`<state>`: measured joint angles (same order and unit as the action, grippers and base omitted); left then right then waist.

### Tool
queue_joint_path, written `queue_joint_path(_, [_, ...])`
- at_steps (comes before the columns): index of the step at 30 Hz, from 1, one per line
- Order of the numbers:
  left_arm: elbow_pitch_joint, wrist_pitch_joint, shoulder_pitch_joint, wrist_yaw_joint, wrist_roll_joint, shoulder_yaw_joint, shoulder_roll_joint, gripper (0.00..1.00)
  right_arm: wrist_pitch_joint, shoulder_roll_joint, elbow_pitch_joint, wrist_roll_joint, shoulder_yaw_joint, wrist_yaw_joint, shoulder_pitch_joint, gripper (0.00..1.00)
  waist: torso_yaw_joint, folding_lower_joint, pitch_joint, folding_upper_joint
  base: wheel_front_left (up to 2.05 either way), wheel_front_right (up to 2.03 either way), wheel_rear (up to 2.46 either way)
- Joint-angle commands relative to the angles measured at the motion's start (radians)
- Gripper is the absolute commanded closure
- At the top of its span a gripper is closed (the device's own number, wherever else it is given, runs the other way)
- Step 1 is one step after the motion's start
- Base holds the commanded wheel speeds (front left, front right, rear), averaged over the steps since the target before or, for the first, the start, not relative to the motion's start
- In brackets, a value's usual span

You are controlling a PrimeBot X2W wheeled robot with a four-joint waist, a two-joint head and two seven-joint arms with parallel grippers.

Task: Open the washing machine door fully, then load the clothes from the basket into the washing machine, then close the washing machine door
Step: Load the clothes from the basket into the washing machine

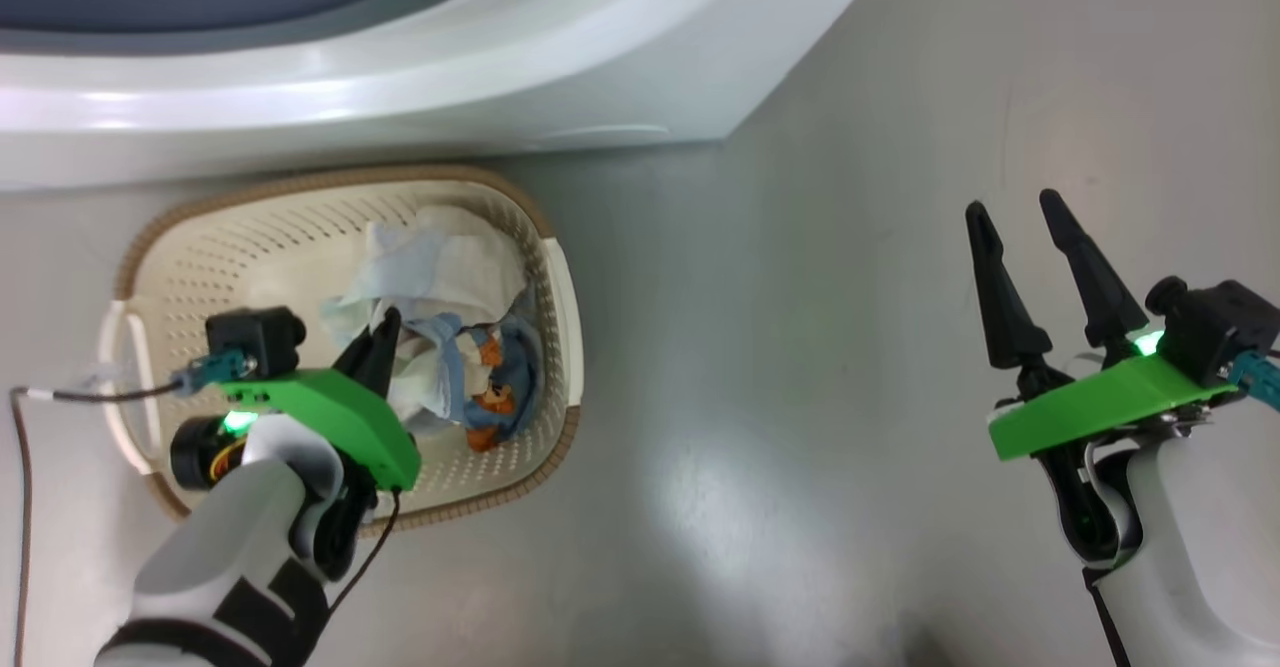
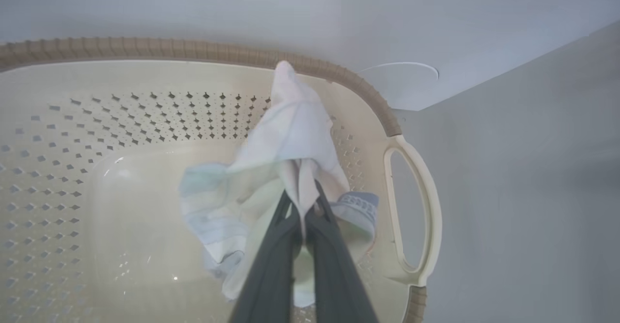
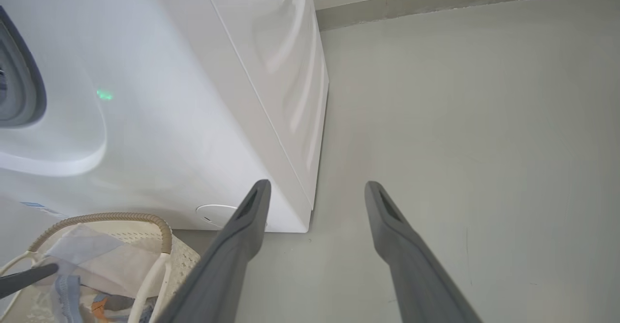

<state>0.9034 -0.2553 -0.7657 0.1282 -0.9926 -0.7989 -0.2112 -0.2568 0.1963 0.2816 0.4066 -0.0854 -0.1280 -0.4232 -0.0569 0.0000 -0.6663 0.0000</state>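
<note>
The cream basket [image 1: 230, 257] stands on the floor before the white washing machine [image 1: 400, 77]. In it lie the clothes: a white cloth [image 1: 450, 257] and a light blue garment with orange prints [image 1: 495, 377]. My left gripper [image 1: 388, 322] reaches into the basket from the near side. In the left wrist view the left gripper [image 2: 302, 192] is shut on a fold of the white cloth [image 2: 295, 119], which stands up from the pile. My right gripper [image 1: 1012, 205] hangs open over bare floor to the right, holding nothing. The washing machine door opening is partly in view.
Grey floor [image 1: 780, 367] stretches between the basket and my right arm. The machine's right front corner [image 3: 307, 226] and its round white cap [image 3: 215, 214] sit just beyond the basket's rim [image 3: 111, 216]. A wall skirting [image 3: 436, 3] runs behind. A thin cable [image 1: 25, 507] trails left of my left arm.
</note>
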Motion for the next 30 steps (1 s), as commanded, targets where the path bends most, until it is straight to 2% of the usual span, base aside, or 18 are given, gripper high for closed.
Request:
queue_joint_path(1, [-0.024, -0.006, 0.048, 0.003, 0.031, 0.060, -0.031, 1.00, -0.005, 0.009, -0.012, 0.000, -0.021, -0.003, 0.057, 0.00, 0.028, 0.0000, 0.070, 0.0000, 0.00, 0.00, 0.00])
queue_joint_path(8, [-0.078, -0.006, 0.134, 0.003, 0.113, 0.173, -0.031, 1.00, -0.005, 0.015, 0.003, 0.005, -0.022, -0.003, 0.085, 0.00, 0.045, 0.0000, 0.152, 0.0000, 0.00, 0.00, 0.00])
queue_joint_path(19, [-0.217, -0.006, 0.291, 0.003, 0.307, 0.413, -0.033, 1.00, -0.005, 0.019, 0.027, 0.016, -0.012, -0.003, 0.160, 0.00, 0.064, 0.0000, 0.311, 0.0000, 0.00, 0.00, 0.00])
queue_joint_path(30, [-0.363, -0.006, 0.409, 0.003, 0.435, 0.540, -0.024, 1.00, -0.005, 0.032, 0.035, 0.021, 0.007, -0.003, 0.212, 0.00, 0.072, 0.0000, 0.400, 0.0000, 0.00, 0.00, 0.00])
